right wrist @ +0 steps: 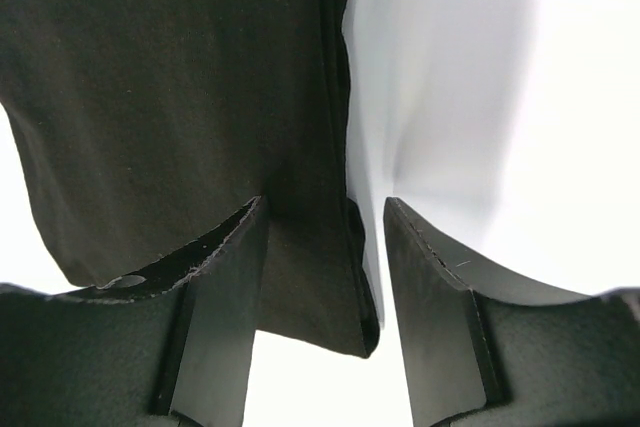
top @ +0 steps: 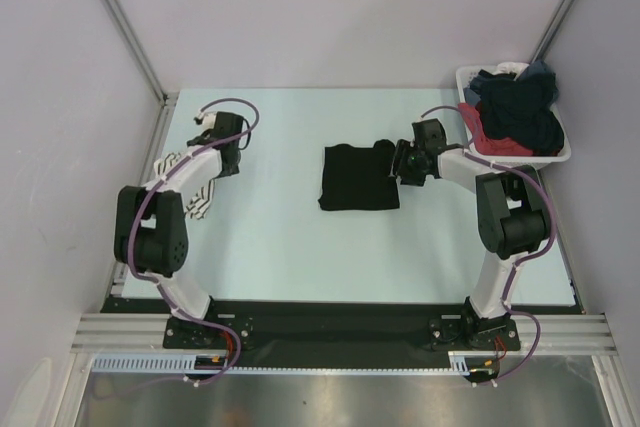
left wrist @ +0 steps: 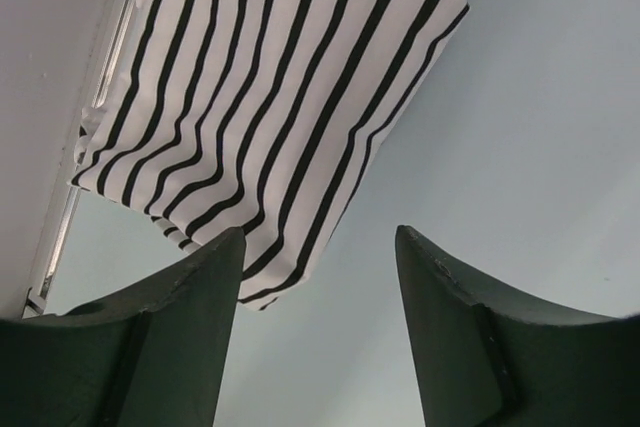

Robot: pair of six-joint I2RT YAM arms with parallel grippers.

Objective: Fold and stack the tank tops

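Pale counter (top: pixel 300 257): black tank top (top: pixel 358 177) folded, right pincer (right wrist: pixel 325 205) wide astride its edge; left pincer (left wrist: pixel 320 235) wide, empty, at corner of striped tank top (left wrist: pixel 270 97).

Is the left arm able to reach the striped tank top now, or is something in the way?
Probably yes: the open left gripper hangs at the corner of the striped tank top, nothing between them.

A robot lab cell: blank panel walls (top: pixel 300 7), aluminium-railed table (top: pixel 280 247).
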